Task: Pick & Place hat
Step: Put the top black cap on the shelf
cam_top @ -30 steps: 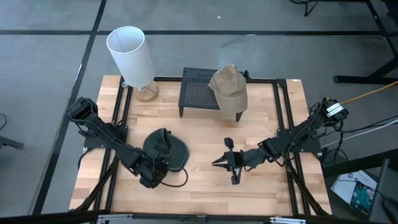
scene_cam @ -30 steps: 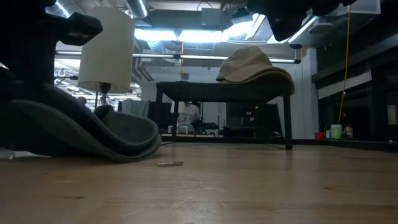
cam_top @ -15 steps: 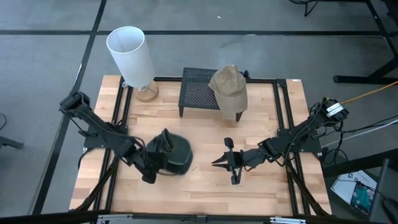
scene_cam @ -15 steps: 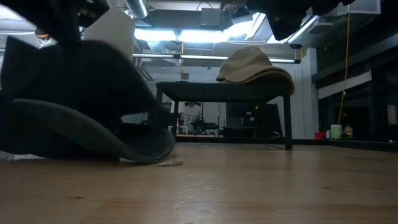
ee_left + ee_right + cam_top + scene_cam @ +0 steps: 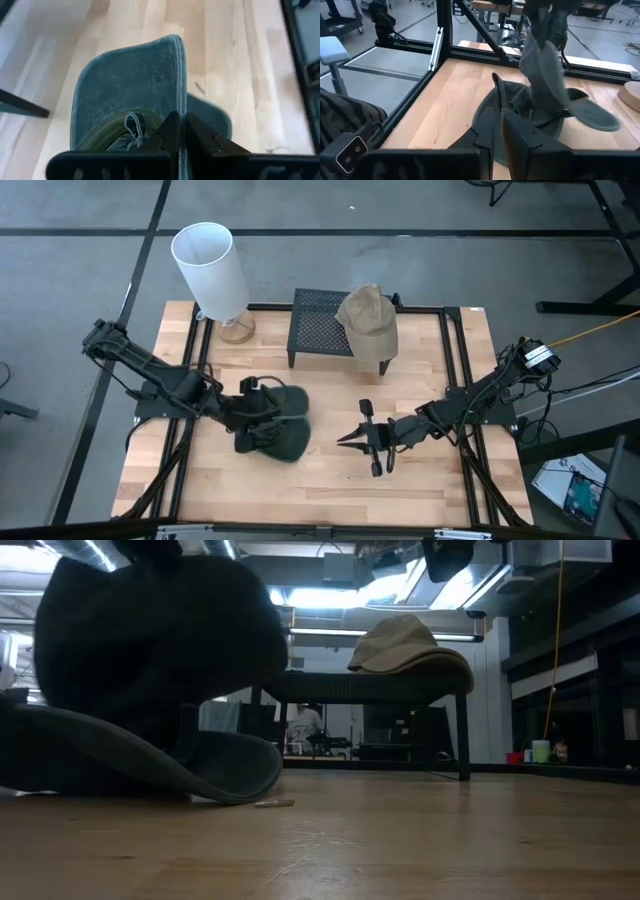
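Note:
A dark green brimmed hat [image 5: 278, 430] sits left of the table's middle and fills the left of the low view [image 5: 150, 660]. My left gripper [image 5: 248, 405] is above its left side, shut on its brim. The left wrist view shows the brim [image 5: 130, 85] and an olive lining with a cord. My right gripper [image 5: 345, 440] is shut to the right of the hat, apart from it, facing the hat [image 5: 540, 75]. A tan hat [image 5: 367, 320] lies on the black mesh stand [image 5: 320, 330] at the far edge. My left gripper [image 5: 178, 131] pinches the stitched edge of the brim [image 5: 180, 102] between its two fingers, coming from above at a slant. The hat hangs tilted below the fingers, crown raised. The opposite side of the brim [image 5: 200, 765] rests on the table.
A white-shaded lamp [image 5: 210, 270] stands at the far left corner. The stand's legs [image 5: 465, 735] and black frame rails [image 5: 455, 360] border the work area. A small scrap [image 5: 273, 803] lies on the wood beside the brim. Bare wood shows along the near edge.
My left gripper has risen and moved from the hat's near side toward the far edge, keeping hold of the brim. The hat has been tipped up: its crown has lifted, while the lower brim has stayed on the table. My right gripper has just begun to rise.

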Robot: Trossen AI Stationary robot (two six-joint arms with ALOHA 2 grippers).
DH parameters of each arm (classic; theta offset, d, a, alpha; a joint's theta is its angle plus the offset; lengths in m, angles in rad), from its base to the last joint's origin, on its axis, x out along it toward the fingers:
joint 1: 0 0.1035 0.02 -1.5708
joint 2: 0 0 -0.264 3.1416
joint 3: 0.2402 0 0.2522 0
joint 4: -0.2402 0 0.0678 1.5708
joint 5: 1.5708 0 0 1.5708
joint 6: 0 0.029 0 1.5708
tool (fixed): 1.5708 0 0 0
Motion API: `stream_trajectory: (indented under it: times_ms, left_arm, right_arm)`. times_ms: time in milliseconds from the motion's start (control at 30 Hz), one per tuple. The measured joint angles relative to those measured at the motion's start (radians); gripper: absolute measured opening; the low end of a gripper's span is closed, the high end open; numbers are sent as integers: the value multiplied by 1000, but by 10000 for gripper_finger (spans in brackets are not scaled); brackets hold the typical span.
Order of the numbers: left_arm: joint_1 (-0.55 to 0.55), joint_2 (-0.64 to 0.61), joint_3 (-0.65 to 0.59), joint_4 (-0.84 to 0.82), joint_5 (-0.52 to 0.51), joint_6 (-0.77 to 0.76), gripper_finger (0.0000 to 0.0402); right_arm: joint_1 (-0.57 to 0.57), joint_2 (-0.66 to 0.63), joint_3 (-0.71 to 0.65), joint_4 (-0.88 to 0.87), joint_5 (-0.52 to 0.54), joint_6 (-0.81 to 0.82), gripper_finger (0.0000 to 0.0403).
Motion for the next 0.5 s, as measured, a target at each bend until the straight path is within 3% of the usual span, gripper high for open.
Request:
stream_trajectory:
  times_ms: [167, 333, 500]
  left_arm:
    - [37, -29, 0, 117, 43, -3, 8]
    - [73, -40, 0, 272, 170, -2, 8]
    - [92, -40, 0, 321, 262, -41, 8]
  right_arm:
    - [-20, 0, 30, -2, -58, 4, 67]
    - [-57, 0, 72, -2, -78, -11, 153]
    - [-94, 0, 101, 2, -78, -72, 229]
